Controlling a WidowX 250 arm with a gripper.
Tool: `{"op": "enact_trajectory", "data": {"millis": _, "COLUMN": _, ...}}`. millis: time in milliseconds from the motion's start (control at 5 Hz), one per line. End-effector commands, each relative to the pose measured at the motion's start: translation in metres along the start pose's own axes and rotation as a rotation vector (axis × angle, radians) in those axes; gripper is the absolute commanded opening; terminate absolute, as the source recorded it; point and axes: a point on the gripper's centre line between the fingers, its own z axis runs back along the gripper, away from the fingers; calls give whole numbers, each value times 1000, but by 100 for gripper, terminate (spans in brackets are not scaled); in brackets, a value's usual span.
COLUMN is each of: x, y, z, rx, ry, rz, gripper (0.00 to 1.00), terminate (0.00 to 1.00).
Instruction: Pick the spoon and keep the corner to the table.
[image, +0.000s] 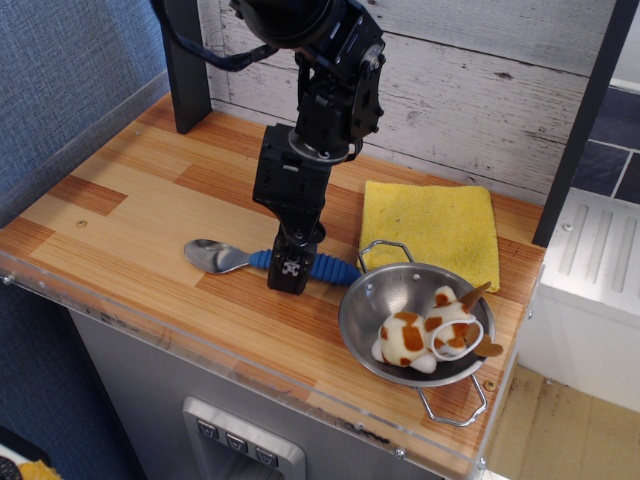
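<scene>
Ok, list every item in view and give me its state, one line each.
spoon: flat on the table, bowl left, blue handle partly behind the gripper.
gripper: down at the spoon's handle; open or shut not visible.
yellow cloth: folded flat, at the back right.
colander: upright, near the front edge, holds a plush toy.
plush toy: lying inside the colander.
table: level, carries all of it.

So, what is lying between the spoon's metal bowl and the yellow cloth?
The gripper, down over the spoon's blue handle, and bare table before the yellow cloth. The single camera view shows it.
</scene>
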Motion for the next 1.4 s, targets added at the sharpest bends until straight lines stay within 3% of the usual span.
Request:
{"op": "enact_trajectory", "data": {"millis": 0, "x": 3, "y": -2, "z": 7, "rx": -43, "ry": 35, "rz": 12, "gripper": 0, "terminate": 0}}
{"op": "enact_trajectory", "data": {"millis": 600, "x": 6, "y": 12, "z": 20, "rx": -65, "ry": 22, "rz": -4, "gripper": 0, "terminate": 0}}
{"op": "enact_trajectory", "data": {"millis": 1200, "x": 45, "y": -1, "z": 76, "rx": -170, "ry": 107, "rz": 117, "gripper": 0, "terminate": 0}}
